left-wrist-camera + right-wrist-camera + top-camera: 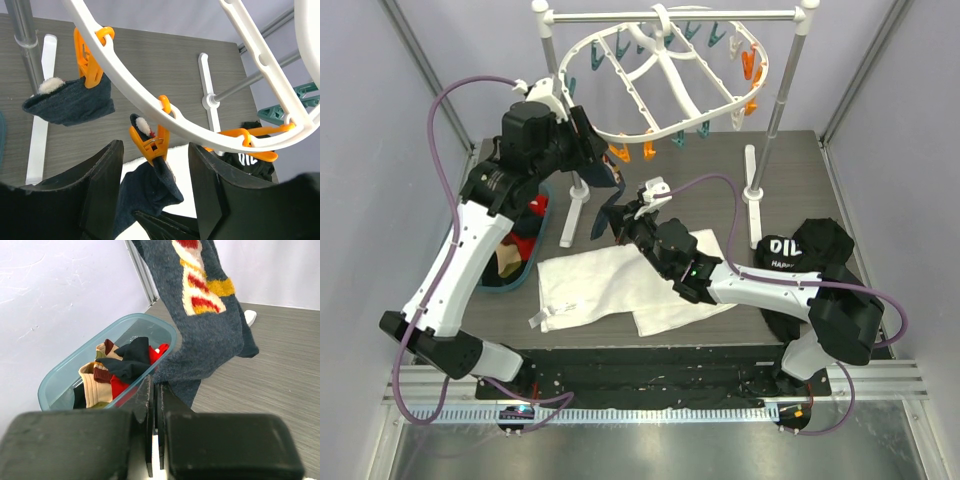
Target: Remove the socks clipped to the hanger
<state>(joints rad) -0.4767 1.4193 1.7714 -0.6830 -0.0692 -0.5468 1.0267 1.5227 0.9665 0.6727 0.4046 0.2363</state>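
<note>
The white oval hanger [670, 85] hangs from the rail, with orange and teal clips round its rim. My left gripper [594, 150] is up at its near-left rim. In the left wrist view that left gripper [155, 150] stands open, its fingers on either side of an orange clip [150, 142] that pinches a navy sock [150, 187]. A second navy sock [70, 102] hangs from the neighbouring orange clip [90, 62]. My right gripper [613, 216] is shut on the lower end of a hanging dark sock [205, 325] with a red, yellow and white pattern.
A teal bin [50, 377] at the left holds several loose socks, red, tan and dark. A white cloth [610, 285] lies in front of the arms and a black garment with white lettering [800, 250] is at the right. The rail's poles and white feet [752, 175] stand behind.
</note>
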